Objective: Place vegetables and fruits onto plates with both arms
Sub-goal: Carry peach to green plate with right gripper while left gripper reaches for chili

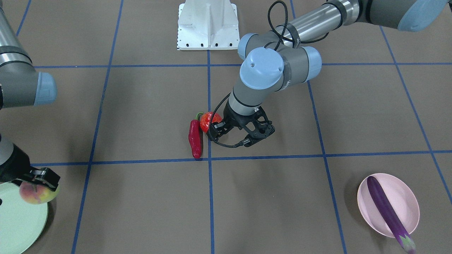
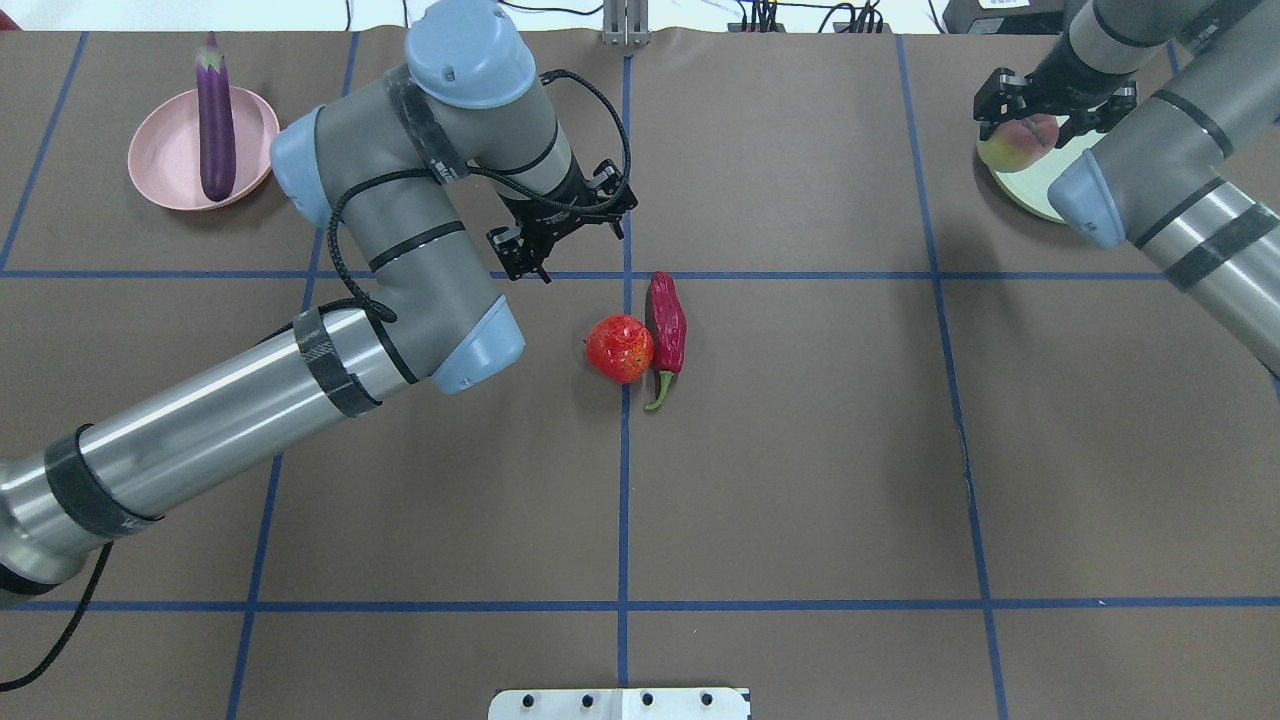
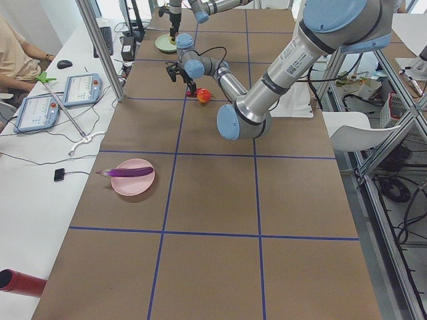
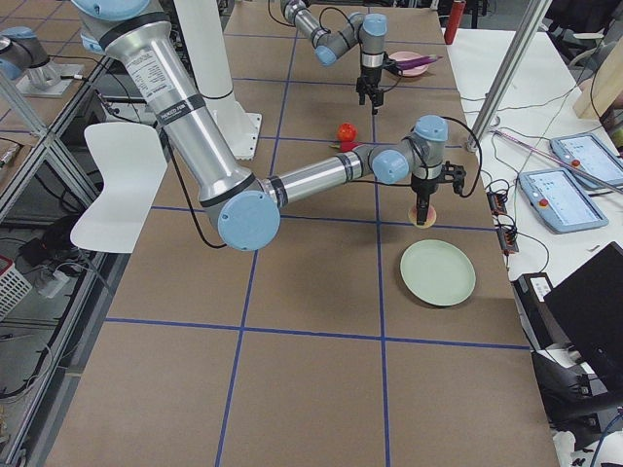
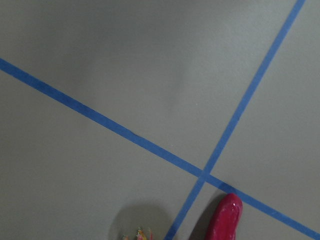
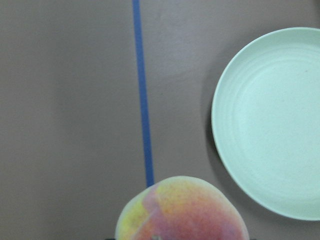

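Observation:
My left gripper (image 2: 565, 238) is open and empty, and hangs above the table just beyond the red-orange pomegranate (image 2: 619, 348). The dark-red chili (image 2: 666, 325) lies against the pomegranate at the table's middle. In the front view the same gripper (image 1: 242, 133) stands beside the pomegranate (image 1: 208, 121) and the chili (image 1: 195, 139). My right gripper (image 1: 37, 183) is shut on the peach (image 1: 35, 194) and holds it above the rim of the mint plate (image 1: 14, 225). The right wrist view shows the peach (image 6: 182, 210) left of that plate (image 6: 270, 125). The purple eggplant (image 1: 385, 208) lies on the pink plate (image 1: 406, 197).
Blue tape lines (image 2: 624, 500) divide the brown table into squares. The white base block (image 1: 207, 24) stands at the robot's side of the table. My left arm's elbow (image 2: 440, 250) hangs over the table between the pink plate (image 2: 160, 160) and the middle.

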Available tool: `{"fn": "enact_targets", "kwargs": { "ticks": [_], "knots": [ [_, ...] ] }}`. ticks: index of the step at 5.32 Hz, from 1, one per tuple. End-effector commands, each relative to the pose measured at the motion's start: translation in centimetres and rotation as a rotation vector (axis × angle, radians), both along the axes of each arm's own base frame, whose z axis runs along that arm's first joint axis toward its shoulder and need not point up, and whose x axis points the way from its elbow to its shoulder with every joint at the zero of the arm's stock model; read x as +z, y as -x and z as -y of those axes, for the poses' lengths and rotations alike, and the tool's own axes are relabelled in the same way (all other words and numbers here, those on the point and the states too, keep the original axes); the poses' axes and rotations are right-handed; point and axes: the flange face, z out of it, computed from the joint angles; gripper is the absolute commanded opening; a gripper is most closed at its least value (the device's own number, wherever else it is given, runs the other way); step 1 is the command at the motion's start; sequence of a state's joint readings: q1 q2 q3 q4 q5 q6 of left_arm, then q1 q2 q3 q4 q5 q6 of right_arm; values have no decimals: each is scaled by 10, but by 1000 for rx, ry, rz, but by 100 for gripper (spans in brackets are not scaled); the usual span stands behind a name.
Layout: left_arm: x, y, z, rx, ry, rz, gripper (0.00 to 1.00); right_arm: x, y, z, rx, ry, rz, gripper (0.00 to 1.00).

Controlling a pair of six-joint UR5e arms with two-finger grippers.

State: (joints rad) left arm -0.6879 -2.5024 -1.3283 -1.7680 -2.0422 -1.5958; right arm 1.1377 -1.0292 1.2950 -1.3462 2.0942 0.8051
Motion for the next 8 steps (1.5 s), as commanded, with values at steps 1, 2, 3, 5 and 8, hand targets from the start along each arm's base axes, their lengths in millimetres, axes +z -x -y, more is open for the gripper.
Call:
{"fn": "enact_targets", "kwargs": {
  "ticks": [1, 2, 3, 5, 8],
  "knots": [
    [-19, -35, 1, 60, -166, 67, 100, 57, -29, 23, 34, 33, -42, 0],
    [-12, -55, -7, 45, -216, 112, 100, 72, -31, 25, 46, 36, -70, 0],
    [-17, -70, -1, 58, -235, 134, 100, 88, -34, 24, 50, 54, -81, 0],
    [-10, -109, -9, 48, -277, 149, 100, 109, -37, 22, 53, 84, -102, 0],
    [0, -132, -24, 77, -276, 152, 99, 104, -41, 21, 6, 23, -97, 100]
  ]
}}
